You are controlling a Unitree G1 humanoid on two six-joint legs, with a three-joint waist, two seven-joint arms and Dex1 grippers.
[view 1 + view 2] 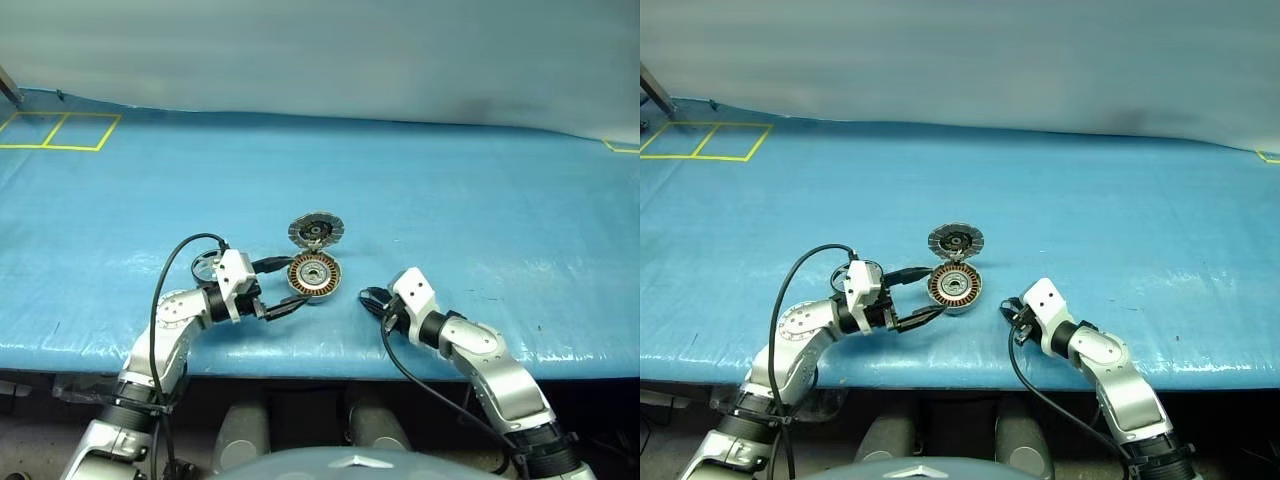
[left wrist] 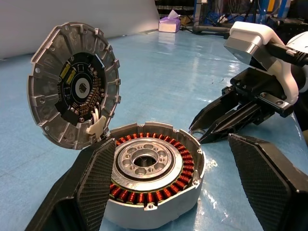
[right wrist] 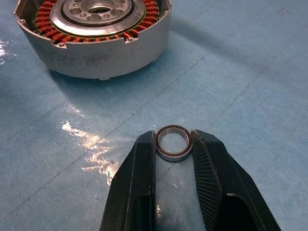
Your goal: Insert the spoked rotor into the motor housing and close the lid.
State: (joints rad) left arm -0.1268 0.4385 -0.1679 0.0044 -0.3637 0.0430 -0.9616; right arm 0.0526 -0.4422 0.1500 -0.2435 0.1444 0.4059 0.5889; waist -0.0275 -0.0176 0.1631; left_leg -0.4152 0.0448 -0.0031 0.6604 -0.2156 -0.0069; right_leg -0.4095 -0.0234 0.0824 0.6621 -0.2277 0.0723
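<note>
The motor housing (image 1: 313, 276) lies on the blue table with its copper windings showing. Its lid (image 1: 316, 231) stands open on the far side, dark inner face towards me. My left gripper (image 1: 287, 287) is open, with one finger (image 2: 91, 183) clear of the housing's near wall and the other off to its side. A black wheel, seemingly the spoked rotor (image 1: 205, 266), lies behind my left wrist and is partly hidden. Just right of the housing, my right gripper (image 3: 173, 136) is shut on a small metal ring (image 3: 172, 157) that rests on the table.
The blue cover's front edge (image 1: 320, 362) runs just below both arms. Yellow tape squares (image 1: 60, 131) mark the far left corner. A black cable (image 1: 160, 300) loops over my left arm. The blue surface stretches away beyond the lid.
</note>
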